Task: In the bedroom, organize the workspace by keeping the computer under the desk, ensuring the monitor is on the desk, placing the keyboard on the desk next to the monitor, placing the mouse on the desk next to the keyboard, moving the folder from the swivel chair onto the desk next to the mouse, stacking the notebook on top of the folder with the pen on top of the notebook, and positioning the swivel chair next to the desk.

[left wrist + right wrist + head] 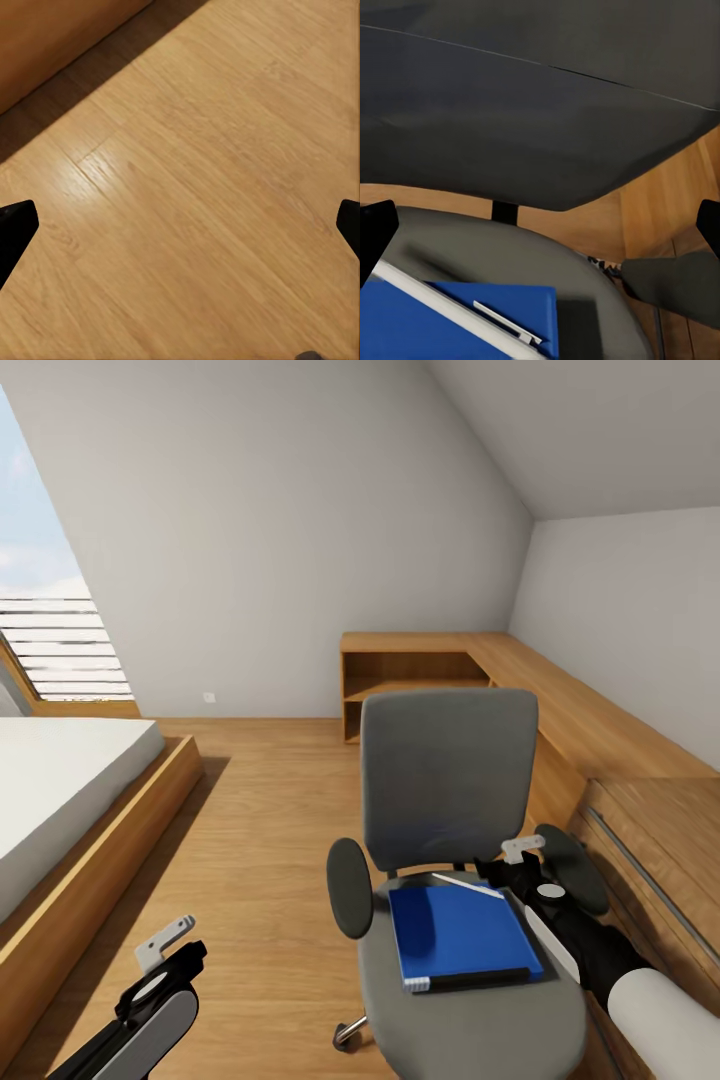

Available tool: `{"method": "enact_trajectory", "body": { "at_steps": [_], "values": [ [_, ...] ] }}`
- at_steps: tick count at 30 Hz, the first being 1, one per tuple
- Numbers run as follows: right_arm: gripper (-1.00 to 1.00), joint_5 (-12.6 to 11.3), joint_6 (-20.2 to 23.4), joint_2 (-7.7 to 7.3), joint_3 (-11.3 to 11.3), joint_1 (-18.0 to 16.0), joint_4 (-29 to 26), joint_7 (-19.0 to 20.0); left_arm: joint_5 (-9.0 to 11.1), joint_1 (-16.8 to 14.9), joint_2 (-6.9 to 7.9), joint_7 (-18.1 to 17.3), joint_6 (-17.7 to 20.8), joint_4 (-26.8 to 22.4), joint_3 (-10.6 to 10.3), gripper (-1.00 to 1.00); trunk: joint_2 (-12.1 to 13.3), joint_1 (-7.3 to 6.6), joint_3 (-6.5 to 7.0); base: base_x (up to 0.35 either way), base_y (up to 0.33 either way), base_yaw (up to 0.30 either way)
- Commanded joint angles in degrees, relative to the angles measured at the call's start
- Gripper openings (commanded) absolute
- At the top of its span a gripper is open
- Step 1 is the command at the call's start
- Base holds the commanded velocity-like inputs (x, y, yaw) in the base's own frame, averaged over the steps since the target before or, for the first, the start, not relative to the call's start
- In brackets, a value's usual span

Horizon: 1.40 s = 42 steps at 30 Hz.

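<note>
The blue folder [462,935] lies flat on the swivel chair [447,800] seat. It looks light, stiff and thin. The right end effector [528,857] hangs spread at its 1 o'clock corner. Best to pinch an edge.

An attic bedroom in a home: a low wood-framed bed [60,810] sits left under a slanted window [50,620], sloped white walls, plank floor [260,830], built-in wooden shelving [420,675] far right.

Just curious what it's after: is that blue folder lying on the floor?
No, the blue folder lies flat on the seat of the grey chair.
</note>
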Motion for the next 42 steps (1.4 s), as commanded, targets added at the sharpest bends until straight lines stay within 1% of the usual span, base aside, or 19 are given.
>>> {"method": "enact_trajectory", "body": {
  "at_steps": [1, 19, 21, 22, 23, 25, 26, 30, 33, 34, 36, 42],
  "values": [
    [1.0, -0.47, 0.25, -0.09, 0.4, -0.05, -0.12, -0.4, 0.21, -0.07, 0.06, 0.28, -0.02, -0.08, -0.15, 1.0, -0.45, 0.22, -0.24, 0.0, 0.0, 0.0],
    [1.0, -0.4, 0.64, -0.2, 0.33, -0.05, -0.19, -0.4, 0.26, -0.07, 0.06, 0.29, -0.03, -0.16, -0.16, 1.0, -7.67, 4.18, -3.47, 0.0, 0.0, 0.0],
    [1.0, -0.37, 2.06, -0.13, 0.44, -0.05, -0.15, -0.4, 0.26, -0.06, 0.06, 0.29, -0.03, -0.16, -0.16, 1.0, -8.47, 4.61, -3.83, 0.0, 0.0, 0.0],
    [1.0, -0.34, 3.34, -0.11, 0.46, -0.05, -0.14, -0.4, 0.26, -0.08, 0.06, 0.29, -0.03, -0.16, -0.16, 1.0, -8.47, 4.61, -3.83, 0.0, 0.0, 0.0],
    [1.0, -0.32, 6.15, -0.1, 0.46, -0.05, -0.16, -0.4, 0.26, -0.08, 0.06, 0.29, -0.03, -0.16, -0.16, 1.0, -8.47, 4.61, -3.83, 0.0, 0.0, 0.0],
    [1.0, -0.34, 8.15, -0.09, 0.43, -0.05, -0.19, -0.36, 0.26, -0.08, 0.06, 0.29, -0.03, -0.16, -0.15, 1.0, -8.47, 4.61, -3.83, 0.0, 0.0, 0.0],
    [1.0, -0.44, 10.73, -0.09, 0.36, -0.05, -0.21, -0.31, 0.26, -0.08, 0.06, 0.34, -0.03, -0.16, -0.1, 1.0, -8.47, 4.61, -3.83, 0.0, 0.0, 0.0],
    [1.0, -0.52, 16.11, -0.09, 0.33, -0.05, -1.08, -0.23, 0.26, -0.07, 0.06, 0.37, -0.03, -0.16, -0.11, 1.0, -8.47, 4.61, -3.83, 0.0, 0.0, 0.0],
    [1.0, -0.49, 16.16, -0.09, 0.45, -0.05, -2.27, -0.22, 0.26, -0.08, 0.06, 0.37, -0.03, -0.16, -0.09, 1.0, -8.47, 4.61, -3.83, 0.0, 0.0, 0.0],
    [1.0, -0.58, 16.22, -0.14, 0.37, -0.04, -4.52, -0.17, 0.26, -0.07, 0.06, 0.37, -0.03, -0.16, -0.09, 1.0, -8.47, 4.61, -3.83, 0.0, 0.0, 0.0],
    [1.0, -0.96, 16.35, -0.23, 0.21, 0.01, -6.48, -0.06, 0.26, -0.08, 0.06, 0.37, -0.03, -0.16, -0.1, 1.0, -8.47, 4.61, -3.83, 0.0, 0.0, 0.0],
    [1.0, -0.95, 16.15, -0.39, -0.26, 0.03, -7.08, -0.01, 0.29, -0.08, 0.06, 0.37, -0.03, -0.16, -0.09, 1.0, -8.47, 4.61, -3.83, 0.0, 0.0, 0.0]
  ]
}}
